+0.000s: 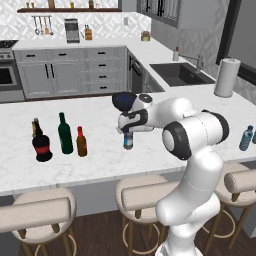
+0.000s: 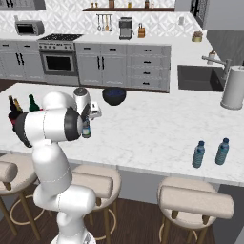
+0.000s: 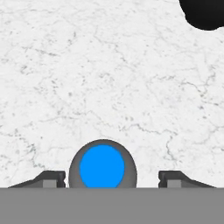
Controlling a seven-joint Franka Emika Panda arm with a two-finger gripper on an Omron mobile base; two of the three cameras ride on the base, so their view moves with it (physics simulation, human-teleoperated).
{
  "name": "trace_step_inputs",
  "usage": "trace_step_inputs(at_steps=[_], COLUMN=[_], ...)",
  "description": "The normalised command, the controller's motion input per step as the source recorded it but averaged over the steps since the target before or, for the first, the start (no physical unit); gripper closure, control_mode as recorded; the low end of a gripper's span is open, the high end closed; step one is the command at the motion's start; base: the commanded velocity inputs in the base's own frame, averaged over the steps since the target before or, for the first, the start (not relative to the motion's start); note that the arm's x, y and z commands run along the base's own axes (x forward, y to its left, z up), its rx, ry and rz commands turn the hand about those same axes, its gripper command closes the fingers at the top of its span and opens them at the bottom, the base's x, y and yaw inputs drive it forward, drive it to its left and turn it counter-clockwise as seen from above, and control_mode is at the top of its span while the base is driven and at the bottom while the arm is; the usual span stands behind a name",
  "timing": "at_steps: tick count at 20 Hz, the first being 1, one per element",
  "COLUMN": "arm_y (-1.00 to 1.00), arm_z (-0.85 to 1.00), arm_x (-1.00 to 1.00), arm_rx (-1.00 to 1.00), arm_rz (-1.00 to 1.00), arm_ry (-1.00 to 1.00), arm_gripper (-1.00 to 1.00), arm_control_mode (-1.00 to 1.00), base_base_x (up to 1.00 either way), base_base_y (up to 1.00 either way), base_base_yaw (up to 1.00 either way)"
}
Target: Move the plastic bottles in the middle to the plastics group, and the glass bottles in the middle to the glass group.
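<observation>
The marble counter carries three bottle clusters. At its left end stand four glass bottles: a squat black bottle with a red label and a slim brown bottle half hidden behind it, then the tall green bottle and the shorter amber bottle just beside them. At the far right stand two light blue plastic bottles, well apart from everything else; the left base view cuts one off at the frame edge. One small water bottle with a blue band sits mid-counter, directly under the gripper. In the hand view the fingers flank its blue cap with visible gaps either side, so the jaws are spread and not clamping. A paper towel roll stands by the sink. Three stools line the near side. The arm hides much of the counter in the right base view
</observation>
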Motion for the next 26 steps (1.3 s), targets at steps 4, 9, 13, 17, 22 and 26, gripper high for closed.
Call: trace_step_inputs(at_steps=[4,9,13,17,22,26], arm_y=[0.00,-0.16,-0.66,-0.82,-0.88,-0.90], arm_z=[0.00,0.18,0.30,0.24,0.14,0.14], arm_x=[0.00,-0.22,-0.39,-0.28,-0.03,0.00], arm_rx=[0.00,0.00,0.00,0.00,0.00,0.00], arm_rz=[0.00,-0.06,-0.26,-0.36,-0.41,-0.42], arm_ry=[0.00,0.00,0.00,0.02,0.09,0.13], arm_gripper=[1.00,1.00,1.00,1.00,1.00,1.00], arm_control_mode=[-1.00,-1.00,-1.00,-1.00,-1.00,-1.00], base_base_x=[0.00,0.00,0.00,0.00,0.00,0.00], base_base_y=[0.00,0.00,0.00,0.00,0.00,0.00], base_base_yaw=[0.00,0.00,0.00,0.00,0.00,0.00])
